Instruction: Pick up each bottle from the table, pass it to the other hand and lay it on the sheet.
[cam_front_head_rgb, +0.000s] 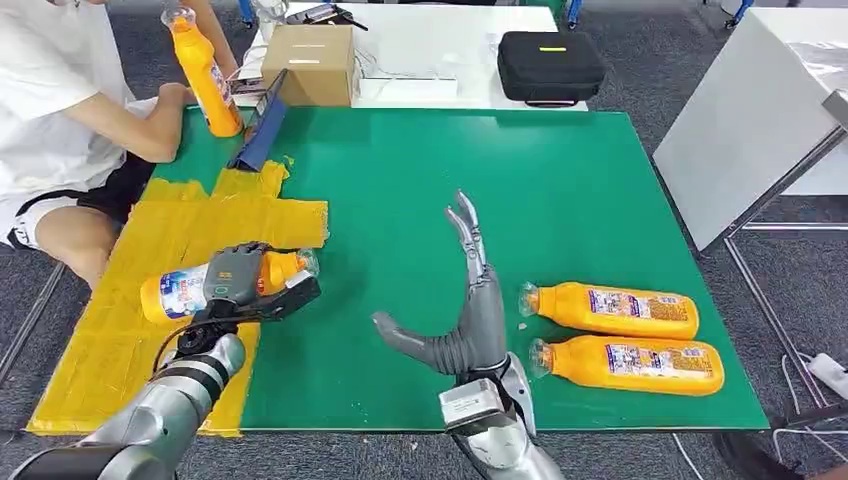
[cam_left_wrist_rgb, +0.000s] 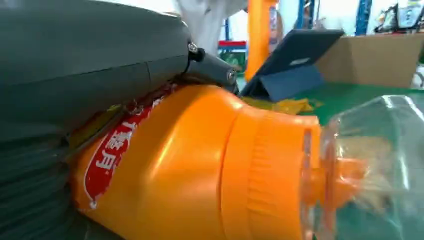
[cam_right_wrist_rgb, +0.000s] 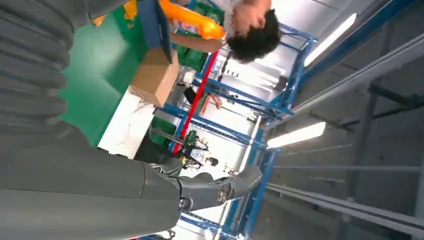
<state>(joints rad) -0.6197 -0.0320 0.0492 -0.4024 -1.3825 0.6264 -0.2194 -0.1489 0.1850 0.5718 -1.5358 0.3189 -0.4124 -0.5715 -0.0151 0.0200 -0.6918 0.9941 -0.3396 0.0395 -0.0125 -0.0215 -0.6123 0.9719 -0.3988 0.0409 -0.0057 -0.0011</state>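
Note:
My left hand (cam_front_head_rgb: 243, 284) grips an orange bottle (cam_front_head_rgb: 175, 292) with a clear cap, held on its side just over the yellow sheet (cam_front_head_rgb: 170, 225). The left wrist view has the same bottle (cam_left_wrist_rgb: 200, 165) close up under my palm (cam_left_wrist_rgb: 90, 65). Over the green mat, my right hand (cam_front_head_rgb: 465, 310) stands upright with its fingers spread and nothing in it; its grey thumb (cam_right_wrist_rgb: 215, 187) points away in the right wrist view. Two more orange bottles (cam_front_head_rgb: 612, 309) (cam_front_head_rgb: 630, 364) lie side by side to the right of that hand.
A person seated at the far left is beside an upright orange bottle (cam_front_head_rgb: 204, 75) on the table corner. A blue tablet stand (cam_front_head_rgb: 262, 125), a cardboard box (cam_front_head_rgb: 312, 62) and a black case (cam_front_head_rgb: 550, 65) sit along the far edge. A white table (cam_front_head_rgb: 740, 120) stands to the right.

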